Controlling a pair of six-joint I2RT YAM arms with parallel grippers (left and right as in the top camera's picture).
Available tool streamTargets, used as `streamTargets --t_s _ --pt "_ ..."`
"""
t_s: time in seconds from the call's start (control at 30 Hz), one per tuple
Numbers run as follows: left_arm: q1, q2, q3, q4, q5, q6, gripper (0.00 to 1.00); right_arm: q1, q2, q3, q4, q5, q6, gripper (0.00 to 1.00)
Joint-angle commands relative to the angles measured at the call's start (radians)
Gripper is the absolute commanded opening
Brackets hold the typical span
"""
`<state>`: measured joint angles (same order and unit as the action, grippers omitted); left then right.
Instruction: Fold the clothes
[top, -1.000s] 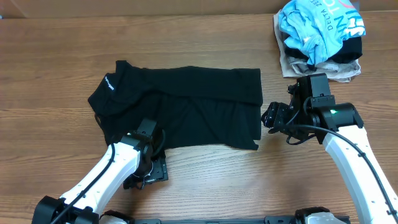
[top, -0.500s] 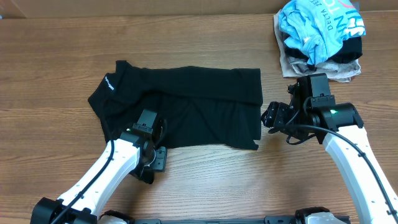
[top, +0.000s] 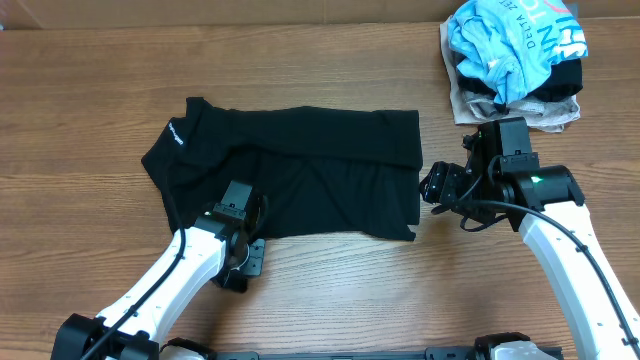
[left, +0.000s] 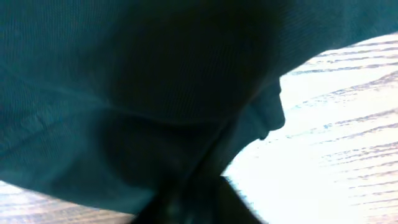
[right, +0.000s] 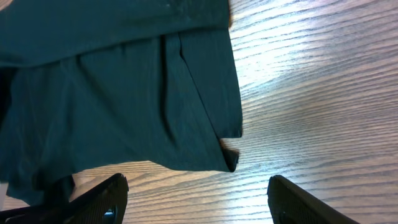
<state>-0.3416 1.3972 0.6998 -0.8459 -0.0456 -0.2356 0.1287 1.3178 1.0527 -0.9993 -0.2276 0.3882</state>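
Wood-grain desk (top: 80, 120) fills my overhead view, and the black shirt (top: 320, 170) lies spread flat across its middle, collar end to my left, with a small white logo (top: 176, 131) near that edge. My left tool (top: 244, 212) sits at the shirt's near hem, towards the left end. Its wrist camera is filled with dark fabric right against the lens, with a patch of bright desk to one side, and I cannot tell whether the fingers have closed on the cloth. My right tool (top: 432, 187) hangs just beside the shirt's right edge, apart from it. On its wrist camera the two fingers (right: 102, 199) stand wide apart with only bare desk between them, and the shirt's near right corner lies just ahead. At the far right corner of the desk a light blue tee (top: 510, 45) is heaped on a beige garment (top: 470, 100).
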Motion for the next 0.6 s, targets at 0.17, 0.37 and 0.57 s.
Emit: streamTargets --t_s 0.17,0.37,0.57 --pt "-0.004 0.029 0.0 -0.003 -0.013 0.003 0.04 0.001 0.002 -0.005 0.02 0.01 -0.002 0.75" --pt "-0.004 0.028 0.238 -0.259 0.021 0.0 0.04 0.001 0.002 -0.005 0.002 0.009 -0.002 0.67" --pt "-0.004 0.028 0.534 -0.438 0.018 -0.003 0.04 0.001 0.009 -0.006 -0.023 0.01 -0.002 0.64"
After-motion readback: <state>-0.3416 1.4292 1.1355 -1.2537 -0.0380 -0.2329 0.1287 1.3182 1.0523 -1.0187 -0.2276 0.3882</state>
